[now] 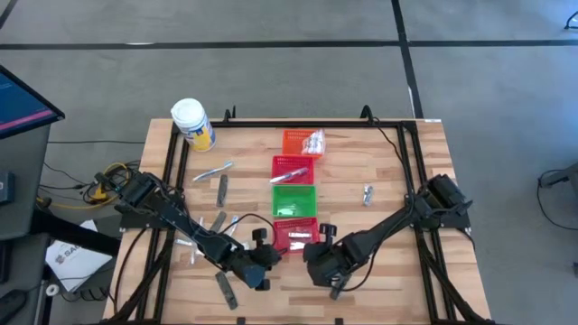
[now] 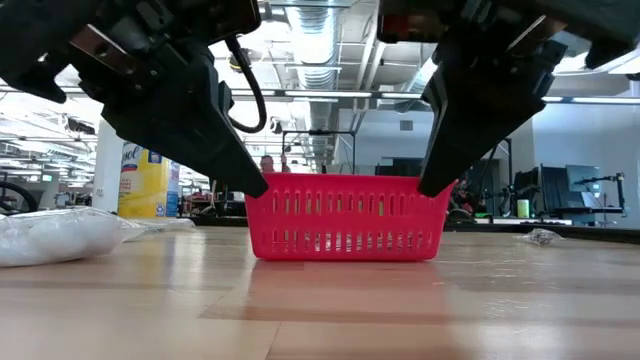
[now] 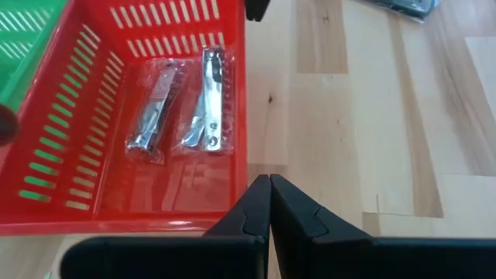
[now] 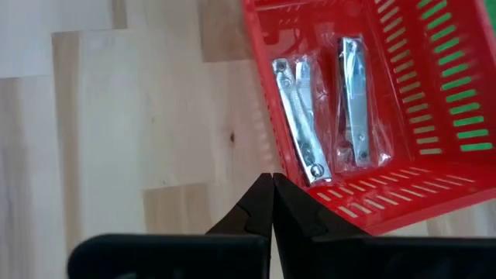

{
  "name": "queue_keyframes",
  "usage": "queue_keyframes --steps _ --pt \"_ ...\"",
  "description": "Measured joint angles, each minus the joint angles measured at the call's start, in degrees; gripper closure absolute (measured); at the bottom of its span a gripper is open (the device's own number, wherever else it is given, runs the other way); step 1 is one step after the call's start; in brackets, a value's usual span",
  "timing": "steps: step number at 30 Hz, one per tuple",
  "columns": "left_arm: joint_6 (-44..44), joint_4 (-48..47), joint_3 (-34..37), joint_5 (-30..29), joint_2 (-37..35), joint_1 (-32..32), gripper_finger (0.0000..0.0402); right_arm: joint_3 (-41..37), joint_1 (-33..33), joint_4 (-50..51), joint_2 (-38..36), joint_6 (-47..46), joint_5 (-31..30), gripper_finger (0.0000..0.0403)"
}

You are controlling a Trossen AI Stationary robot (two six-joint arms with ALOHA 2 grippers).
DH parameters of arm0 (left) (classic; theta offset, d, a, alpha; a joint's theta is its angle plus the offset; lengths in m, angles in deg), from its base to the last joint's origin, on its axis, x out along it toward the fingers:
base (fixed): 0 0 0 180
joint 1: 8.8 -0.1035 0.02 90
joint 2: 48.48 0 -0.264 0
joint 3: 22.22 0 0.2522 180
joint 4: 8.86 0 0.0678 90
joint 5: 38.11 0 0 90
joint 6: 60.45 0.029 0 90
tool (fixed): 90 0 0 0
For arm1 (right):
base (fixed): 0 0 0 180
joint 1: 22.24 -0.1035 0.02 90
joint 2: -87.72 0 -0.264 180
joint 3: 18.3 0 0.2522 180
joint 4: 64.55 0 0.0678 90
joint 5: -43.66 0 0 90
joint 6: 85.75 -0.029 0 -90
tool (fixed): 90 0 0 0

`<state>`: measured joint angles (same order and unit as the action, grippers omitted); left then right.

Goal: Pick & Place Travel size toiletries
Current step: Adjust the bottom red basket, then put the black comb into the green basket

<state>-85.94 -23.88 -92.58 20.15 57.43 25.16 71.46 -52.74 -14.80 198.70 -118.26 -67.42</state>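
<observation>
Both claws are clenched and empty: the left claw (image 3: 269, 203) and right claw (image 4: 271, 200) flank the red slotted plastic basket (image 1: 296, 236) on the wooden table (image 1: 388, 271). Inside lie 2 silvery nail clippers in clear wrappers (image 3: 182, 108).

1. This is a large open lab or industrial workspace, not a home: in the low view, bare ceiling ducts (image 2: 320, 40) and strip lights run overhead, far beyond the two end effectors.
2. Well behind the end effectors stand workstations with monitors (image 2: 580, 185) and office chairs.
3. The wooden desk (image 1: 379, 271) sits in a black metal frame (image 1: 176, 144) on a smooth grey floor.
4. Beside the left end effector's arm, off the desk, lie yellow cables (image 1: 104, 181) and a screen (image 1: 23, 104).
</observation>
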Motion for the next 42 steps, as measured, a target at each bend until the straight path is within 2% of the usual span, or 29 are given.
queue_keyframes --steps 19,29,35,39,42 --pt "1.1 -1.7 0.0 -2.5 0.0 -1.7 0.0402 0.0 0.3 0.2 0.0 0.1 -1.7 0.0403" --pt "0.1 -1.8 0.1 -5.8 -2.4 1.8 0.0402 -0.1 -1.9 0.6 -0.3 0.2 -1.3 0.0403" --pt "0.7 0.1 0.0 -6.5 -5.4 4.7 0.0402 -0.1 -6.2 9.2 -2.1 1.9 7.4 0.0403" --pt "4.5 4.6 0.0 -6.8 -5.6 6.3 0.0402 -0.1 -10.8 16.9 -2.1 1.2 11.3 0.0403" --pt "6.7 7.1 0.0 -6.8 -5.7 6.4 0.0402 -0.4 -13.3 18.1 -2.1 3.3 12.7 0.0403"
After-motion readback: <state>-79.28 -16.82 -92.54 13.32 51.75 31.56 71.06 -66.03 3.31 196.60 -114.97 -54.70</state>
